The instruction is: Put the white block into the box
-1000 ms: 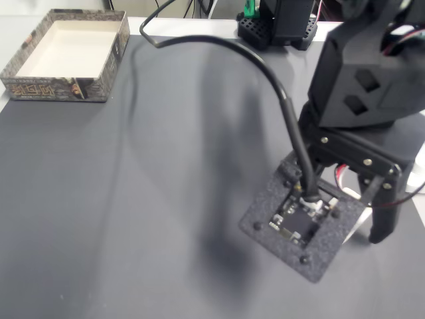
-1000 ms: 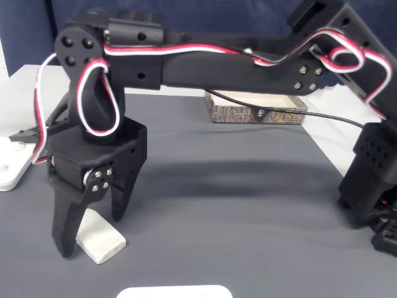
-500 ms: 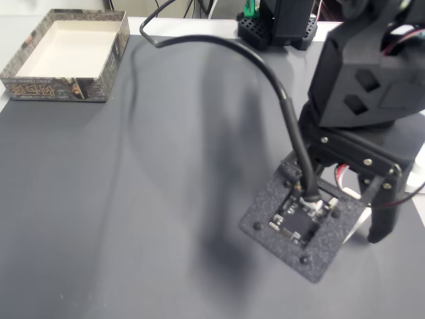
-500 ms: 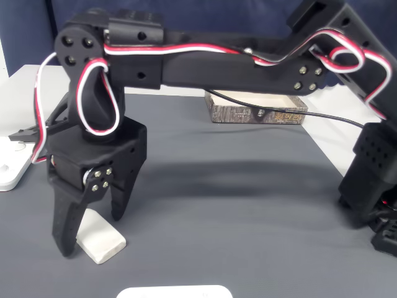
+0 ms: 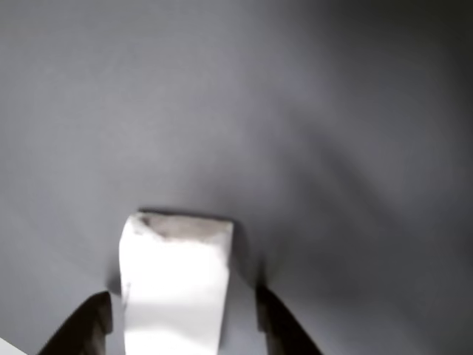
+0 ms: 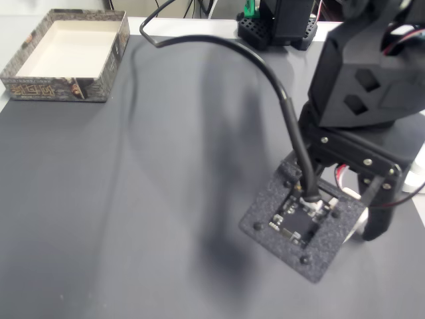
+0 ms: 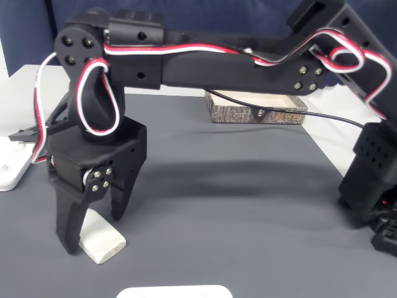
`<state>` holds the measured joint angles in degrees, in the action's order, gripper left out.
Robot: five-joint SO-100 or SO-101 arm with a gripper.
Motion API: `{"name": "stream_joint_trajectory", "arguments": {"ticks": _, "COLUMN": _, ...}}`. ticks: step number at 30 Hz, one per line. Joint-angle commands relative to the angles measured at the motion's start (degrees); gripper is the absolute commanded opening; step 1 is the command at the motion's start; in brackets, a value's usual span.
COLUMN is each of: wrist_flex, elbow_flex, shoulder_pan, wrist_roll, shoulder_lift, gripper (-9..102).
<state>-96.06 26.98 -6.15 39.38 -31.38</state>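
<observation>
The white block (image 5: 174, 285) lies flat on the dark grey mat, its scuffed end pointing away from the other view's camera. My gripper (image 5: 177, 329) is open and straddles it, with one dark finger (image 5: 85, 325) close to the block's left side and the other (image 5: 273, 325) a little off its right side. In a fixed view from the side, the gripper (image 7: 93, 233) reaches down to the mat around the block (image 7: 105, 242). The box (image 6: 56, 88), cream inside with a speckled rim, sits at the far left corner, well away from the arm; it also appears behind the arm (image 7: 257, 113).
A black cable (image 6: 265, 73) arcs over the mat to the camera mount (image 6: 305, 222) on the wrist. A flat white device (image 7: 12, 167) lies left of the gripper, and another white object (image 7: 173, 292) is at the near edge. The arm's base (image 7: 372, 186) stands at the right.
The fingers have drawn in slightly toward the block; the outer finger shifted a little inward. The block and the box have not moved.
</observation>
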Motion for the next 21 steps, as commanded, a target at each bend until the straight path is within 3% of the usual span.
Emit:
{"name": "stream_joint_trajectory", "arguments": {"ticks": 1, "wrist_flex": -0.09, "elbow_flex": -3.69, "shoulder_pan": -0.79, "wrist_roll": -0.44, "shoulder_lift": -1.23, "gripper": 27}}
{"name": "stream_joint_trajectory", "arguments": {"ticks": 21, "wrist_flex": 1.67, "elbow_flex": -4.04, "shoulder_pan": 0.62, "wrist_roll": 0.44, "shoulder_lift": -0.79, "gripper": 27}}
